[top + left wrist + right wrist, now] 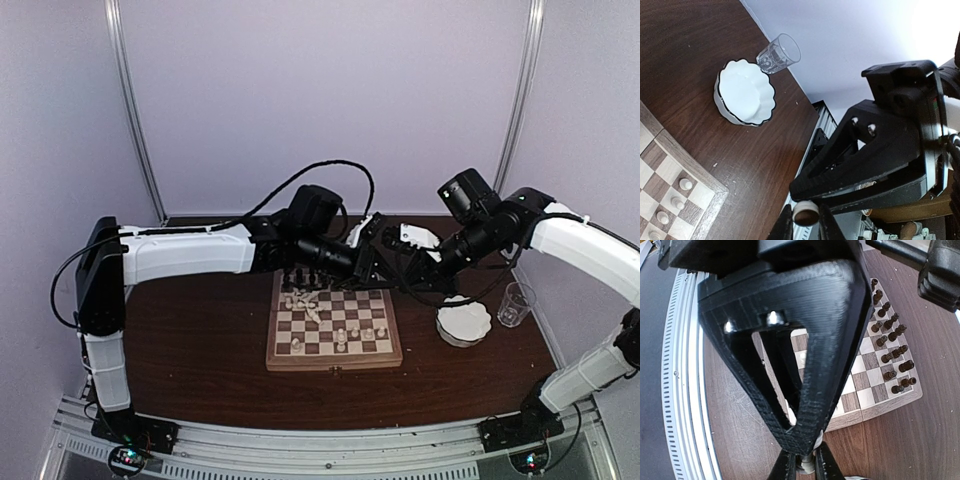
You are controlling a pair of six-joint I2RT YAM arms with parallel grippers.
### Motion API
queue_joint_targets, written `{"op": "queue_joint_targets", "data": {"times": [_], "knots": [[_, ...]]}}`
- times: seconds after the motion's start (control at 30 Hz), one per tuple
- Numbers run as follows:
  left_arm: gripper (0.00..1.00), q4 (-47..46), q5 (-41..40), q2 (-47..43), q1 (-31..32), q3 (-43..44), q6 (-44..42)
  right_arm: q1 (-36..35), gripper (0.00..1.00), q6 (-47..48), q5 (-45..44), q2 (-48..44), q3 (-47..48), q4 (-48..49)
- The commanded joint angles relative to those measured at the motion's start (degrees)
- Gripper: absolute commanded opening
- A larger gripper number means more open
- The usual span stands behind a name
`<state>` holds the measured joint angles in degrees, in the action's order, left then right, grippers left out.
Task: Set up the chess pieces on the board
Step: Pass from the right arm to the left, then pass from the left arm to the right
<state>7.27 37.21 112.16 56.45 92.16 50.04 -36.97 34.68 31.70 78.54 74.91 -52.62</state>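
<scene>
One board (334,358), one scalloped white bowl (464,322), one clear glass (515,303); chess pieces (340,340) too small to count.

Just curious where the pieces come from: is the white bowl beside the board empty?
Empty: the left wrist view looks into the white bowl and shows only bare white inside.

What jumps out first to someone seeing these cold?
The left gripper and right gripper meet tip to tip above the board's far right corner, both apparently pinching one white piece. On the board, a heap of toppled white pieces lies just before the dark pieces' far row.
</scene>
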Motion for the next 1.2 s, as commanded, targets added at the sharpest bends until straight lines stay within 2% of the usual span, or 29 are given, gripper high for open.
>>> {"op": "queue_joint_targets", "data": {"times": [0.0, 0.1, 0.17, 0.27, 0.37, 0.53, 0.77, 1.0, 1.17], "knots": [[0.11, -4.31, 1.53, 1.48, -0.04, -0.79, 0.34, -0.36, 0.08, 0.13, 0.21, -1.7, 0.24, 1.15], [0.07, -6.02, 1.07, 0.45, -0.58, -2.23, 0.24, 0.31, 0.15, -1.65, 0.52, -1.93, 0.92, 1.29], [0.07, -7.82, 0.55, -0.91, -1.32, -3.96, 0.53, 2.97, 0.25, -2.78, 3.25, -2.43, 1.97, 0.91], [0.05, -12.46, 0.25, -3.42, -2.52, -6.84, 1.32, 10.78, 0.39, -6.46, 13.99, -3.56, 2.89, 1.38], [0.05, -15.83, -0.25, -5.26, -2.83, -8.97, 1.41, 18.85, 0.45, -13.23, 26.84, -3.44, 1.47, 5.53], [0.06, -24.56, -1.0, -6.44, -2.85, -11.92, 3.29, 21.69, 0.47, -23.34, 38.88, 0.14, -3.5, 11.49], [0.06, -34.16, -2.57, -6.79, -2.86, -14.44, 6.65, 21.21, 0.53, -47.6, 46.38, 1.53, -12.29, 35.04], [0.06, -37.04, -2.27, -5.16, -2.84, -14.03, 8.55, 18.56, 0.56, -51.6, 48.07, 1.86, -12.72, 38.38], [0.06, -38.29, -1.98, -4.67, -2.9, -14.04, 9.42, 16.9, 0.53, -54.46, 49.25, 2.05, -13.3, 41.24]]}}
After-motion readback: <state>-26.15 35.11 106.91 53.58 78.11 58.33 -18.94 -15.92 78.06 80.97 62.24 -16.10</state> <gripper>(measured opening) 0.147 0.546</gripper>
